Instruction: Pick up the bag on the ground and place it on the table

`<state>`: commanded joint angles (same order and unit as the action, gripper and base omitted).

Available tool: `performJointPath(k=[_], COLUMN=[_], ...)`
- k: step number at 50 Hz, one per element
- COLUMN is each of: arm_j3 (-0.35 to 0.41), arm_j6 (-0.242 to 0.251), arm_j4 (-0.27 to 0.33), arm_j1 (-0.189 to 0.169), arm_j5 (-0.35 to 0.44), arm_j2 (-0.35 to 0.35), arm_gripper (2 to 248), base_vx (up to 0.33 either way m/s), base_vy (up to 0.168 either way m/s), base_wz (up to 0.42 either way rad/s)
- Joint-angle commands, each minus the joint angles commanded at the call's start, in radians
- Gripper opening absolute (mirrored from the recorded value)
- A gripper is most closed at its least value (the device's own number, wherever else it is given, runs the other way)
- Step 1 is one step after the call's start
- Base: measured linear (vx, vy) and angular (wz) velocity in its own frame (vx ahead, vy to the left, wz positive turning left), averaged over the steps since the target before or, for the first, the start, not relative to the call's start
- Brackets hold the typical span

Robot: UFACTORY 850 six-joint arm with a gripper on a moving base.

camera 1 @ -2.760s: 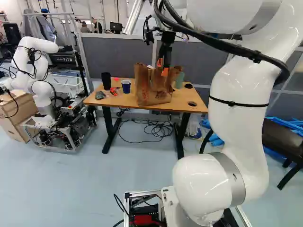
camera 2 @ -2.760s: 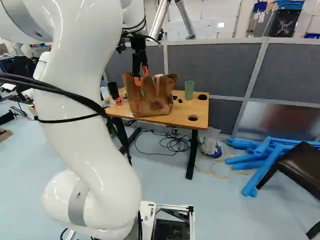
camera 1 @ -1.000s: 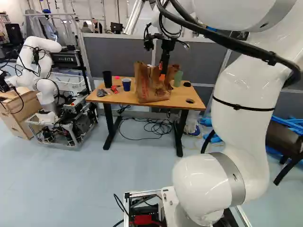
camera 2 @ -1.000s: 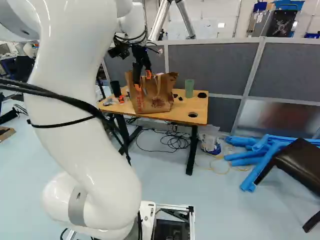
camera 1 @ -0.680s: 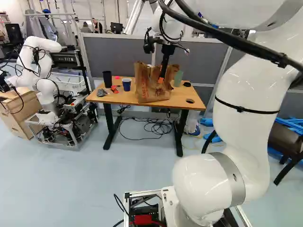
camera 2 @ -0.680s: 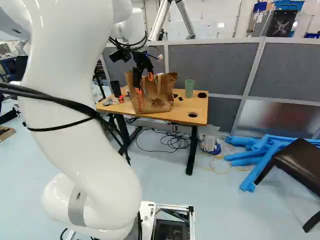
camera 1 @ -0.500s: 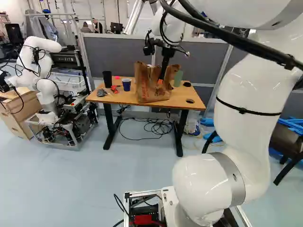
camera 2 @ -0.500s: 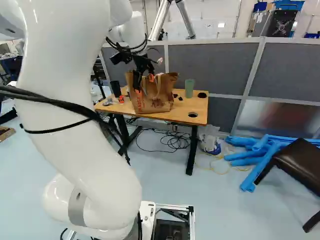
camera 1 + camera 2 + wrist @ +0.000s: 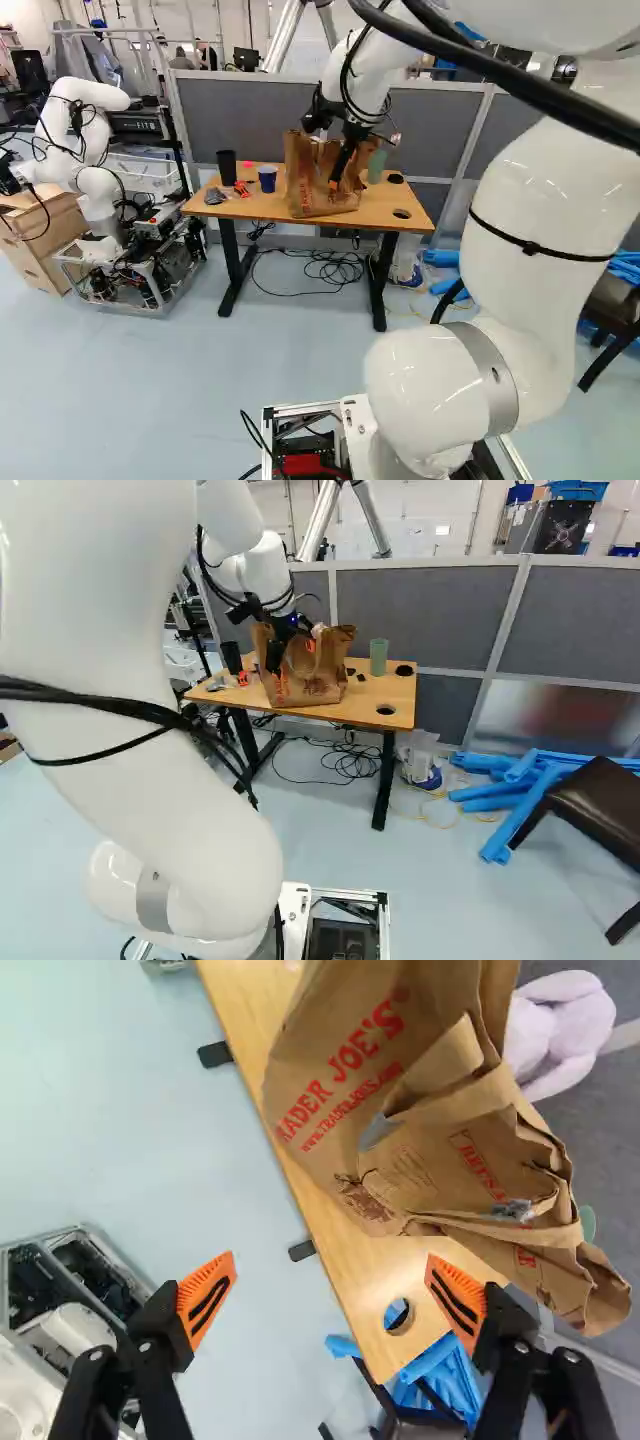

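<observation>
Left base view, from left to right: a tall black cup (image 9: 227, 171) and a tapered blue cup (image 9: 267, 180) are followed on the wooden desk (image 9: 250, 208) by the creased, upright brown paper bag (image 9: 308, 185), then a green cup (image 9: 377, 166). Downward at a slant the claw (image 9: 296, 665) is pointed, its orange-padded fingers spread wide apart.
</observation>
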<state>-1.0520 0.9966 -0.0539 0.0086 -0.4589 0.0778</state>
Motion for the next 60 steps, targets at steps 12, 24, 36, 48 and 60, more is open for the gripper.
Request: performJointPath(k=[12,24,36,48,60], arm_j3=[0.12,0.241,0.362,0.475,0.578], arm_j6=[-0.124,-0.249,-0.374,-0.491,-0.597], arm_j4=[0.007,0.013,0.02,0.027,0.032], arm_j1=[-0.001,-0.002,-0.003,-0.004,-0.005], arm_j5=[0.165,0.333,0.5,0.656,0.797], arm_j2=[-0.044,-0.089,-0.134,-0.176,-0.214], arm_gripper=[247,247,247,247,247], base_vx=[0.0,0.0,0.0,0.0,0.0], base_vy=[0.0,0.0,0.0,0.0,0.0], base_wz=[0.0,0.0,0.0,0.0,0.0])
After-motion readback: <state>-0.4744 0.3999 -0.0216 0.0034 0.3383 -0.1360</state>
